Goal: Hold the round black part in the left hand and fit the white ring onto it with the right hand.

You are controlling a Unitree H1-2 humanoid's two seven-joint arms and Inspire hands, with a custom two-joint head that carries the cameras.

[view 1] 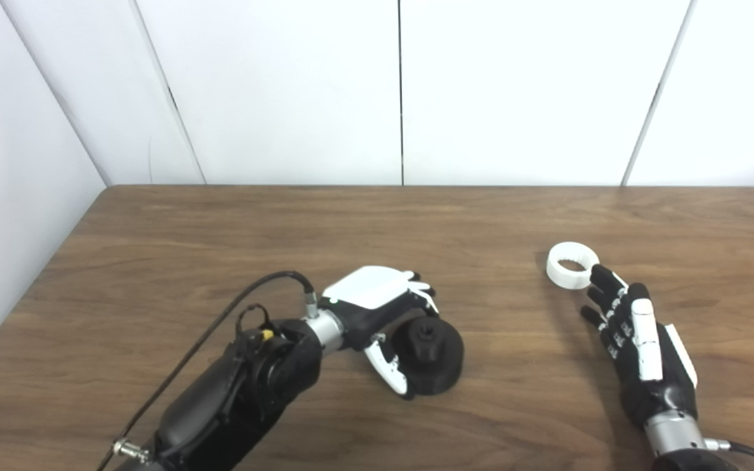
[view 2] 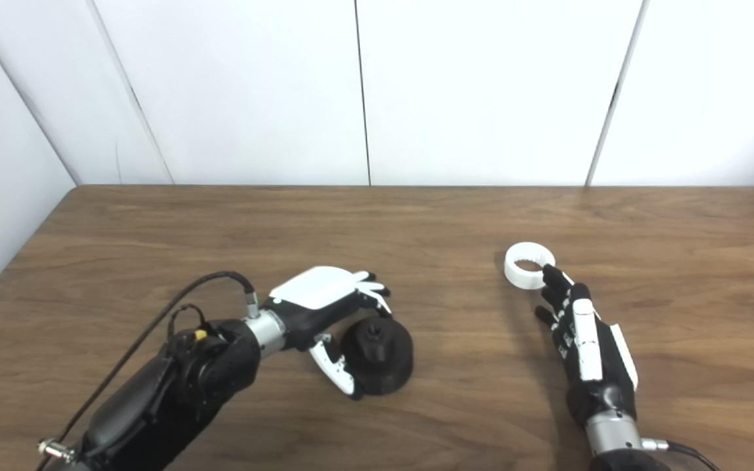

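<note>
Nearest, on the right, the right hand point(view 1: 639, 340) lies low over the wooden counter point(view 1: 220, 229), fingers stretched flat and apart, holding nothing. Its fingertips point(view 1: 603, 278) hover near the one white ring point(view 1: 572, 265), which lies flat, hole upward. On the left, the left hand point(view 1: 380, 314) curls loosely around the one round black part point(view 1: 430, 353), thumb at its near side, fingers over its far side. The part sits on the counter, a raised hub on top.

left hand point(view 2: 324, 307) cupping round black part point(view 2: 377, 356), right hand point(view 2: 580, 340) fingers point(view 2: 550, 278) hovering near white ring point(view 2: 529, 264)
</note>
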